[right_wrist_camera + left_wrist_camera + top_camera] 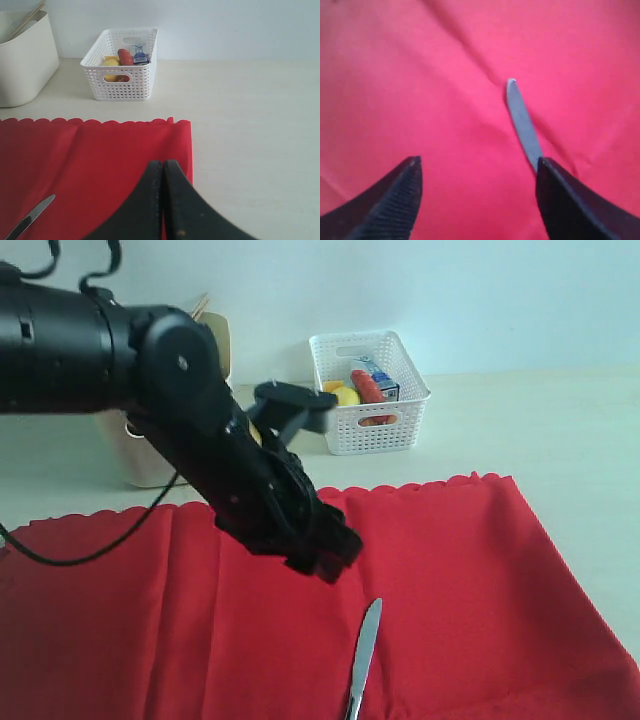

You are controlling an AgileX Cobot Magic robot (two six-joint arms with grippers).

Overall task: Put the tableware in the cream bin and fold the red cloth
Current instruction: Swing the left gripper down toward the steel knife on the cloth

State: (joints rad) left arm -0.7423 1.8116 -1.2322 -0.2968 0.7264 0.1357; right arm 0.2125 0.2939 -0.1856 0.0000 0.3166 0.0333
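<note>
A steel knife (364, 660) lies on the red cloth (470, 590) near the front edge; its blade (522, 122) also shows in the left wrist view. My left gripper (477, 162) hangs open well above the cloth, with one fingertip (555, 190) over the knife and nothing held. In the exterior view the left gripper (325, 555) sits up and to the left of the knife. My right gripper (163, 165) is shut and empty over the cloth's right edge. The cream bin (22, 57) stands at the back left, with chopstick ends (27, 17) sticking out.
A white lattice basket (370, 390) with food items stands behind the cloth on the pale table (560, 430). The left arm (110, 350) stretches across in front of the cream bin (150, 455).
</note>
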